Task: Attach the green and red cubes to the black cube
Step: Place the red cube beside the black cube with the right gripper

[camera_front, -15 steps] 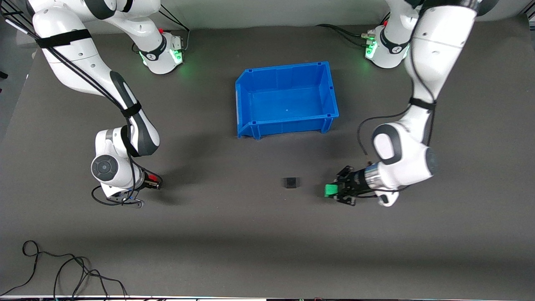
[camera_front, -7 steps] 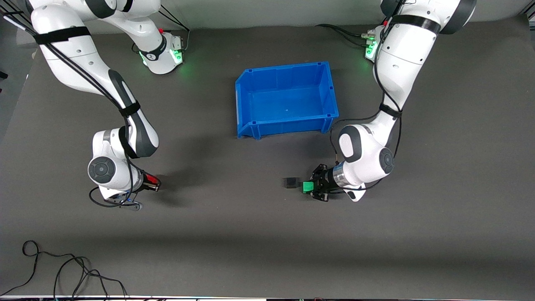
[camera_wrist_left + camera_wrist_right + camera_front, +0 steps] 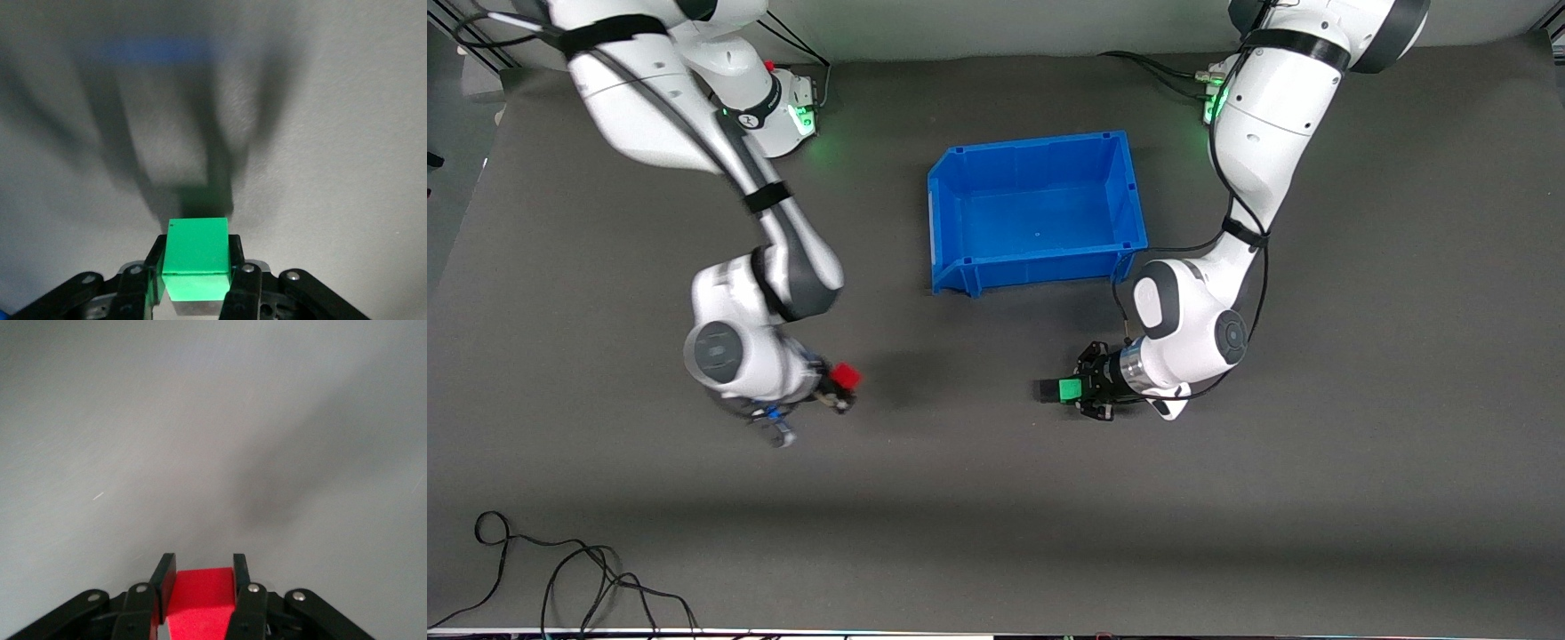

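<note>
The left gripper (image 3: 1069, 390) is clamped on the green cube (image 3: 1068, 389), its two fingers pressed flat against opposite sides of the cube, as the left wrist view shows (image 3: 197, 255). It holds the cube low over the table (image 3: 996, 516), right up against the black cube (image 3: 1046, 389); from the front view the green and black faces look to be touching, though I cannot tell for certain. The black cube sits on the table nearer to the front camera than the blue bin (image 3: 963, 209), which stands in the middle between the two arm bases. The right gripper (image 3: 841, 384) is closed on the red cube (image 3: 844, 376), its fingers tight on either side of it in the right wrist view (image 3: 198, 597). It holds this cube over bare table toward the right arm's end, well apart from the black cube. A loose black cable (image 3: 560, 578) lies on the table close to the front camera.
</note>
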Controlling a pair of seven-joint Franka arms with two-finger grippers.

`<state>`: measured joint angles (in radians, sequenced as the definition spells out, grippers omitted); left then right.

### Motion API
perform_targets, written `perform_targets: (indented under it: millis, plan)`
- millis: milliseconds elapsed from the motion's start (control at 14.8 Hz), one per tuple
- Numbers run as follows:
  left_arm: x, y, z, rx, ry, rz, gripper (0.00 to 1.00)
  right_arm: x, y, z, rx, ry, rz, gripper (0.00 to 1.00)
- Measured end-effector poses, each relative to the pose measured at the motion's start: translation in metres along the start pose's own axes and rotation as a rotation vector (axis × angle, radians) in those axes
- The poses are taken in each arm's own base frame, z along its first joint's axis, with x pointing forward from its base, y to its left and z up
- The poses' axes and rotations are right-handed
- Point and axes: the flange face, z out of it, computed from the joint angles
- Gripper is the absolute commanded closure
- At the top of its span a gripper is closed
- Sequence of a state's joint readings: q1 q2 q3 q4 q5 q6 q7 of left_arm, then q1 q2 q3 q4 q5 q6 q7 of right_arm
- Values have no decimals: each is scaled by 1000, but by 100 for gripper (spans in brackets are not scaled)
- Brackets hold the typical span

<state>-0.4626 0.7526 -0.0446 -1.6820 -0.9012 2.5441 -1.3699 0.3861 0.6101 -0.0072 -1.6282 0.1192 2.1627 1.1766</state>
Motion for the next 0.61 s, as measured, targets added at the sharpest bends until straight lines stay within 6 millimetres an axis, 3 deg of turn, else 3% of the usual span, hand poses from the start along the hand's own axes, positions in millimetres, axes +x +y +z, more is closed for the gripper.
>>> perform_targets:
  millis: [135,607]
  plan:
    - [-6,-1,1,-27,6,-37,75,-32,-29,3,28,-14,166,86]
    - [-29,-7,6,-115,19,-74,73,-59,-82,45,59,-81,399,86]
